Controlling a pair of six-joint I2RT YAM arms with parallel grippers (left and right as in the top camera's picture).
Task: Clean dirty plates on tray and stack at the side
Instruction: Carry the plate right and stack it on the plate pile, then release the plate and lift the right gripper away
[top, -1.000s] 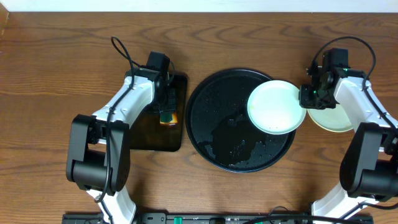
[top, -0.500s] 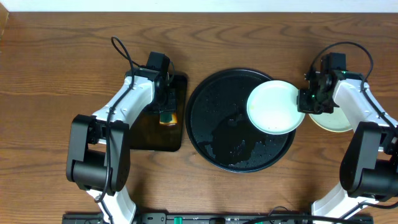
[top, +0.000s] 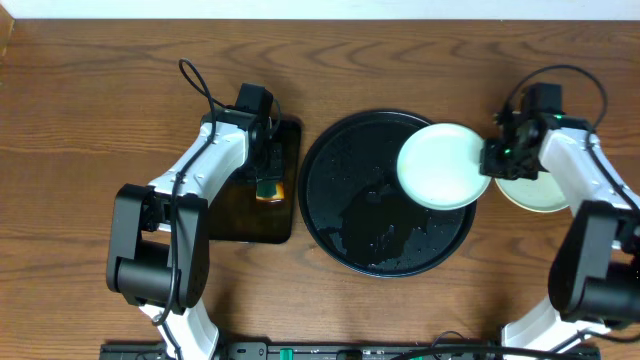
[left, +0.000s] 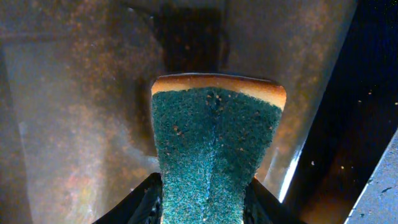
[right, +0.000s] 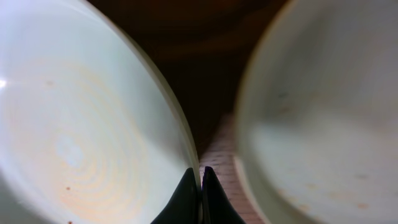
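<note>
The right claw (top: 492, 158) is pinched tight on the right rim of a mint plate (top: 438, 166), which overhangs the right edge of the round tray (top: 350, 210). Just right of the tray, a pale plate (top: 532, 194) lies on the surface (top: 90, 90). Left of the tray, the left claw (top: 268, 176) grips a sponge (left: 214, 143) over a small black tray (top: 235, 215).

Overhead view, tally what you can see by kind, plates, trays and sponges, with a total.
Plates in view: 2, mint plate and pale yellow plate
Trays: 2, round tray and rectangular tray
Sponge: 1
Total: 5
</note>
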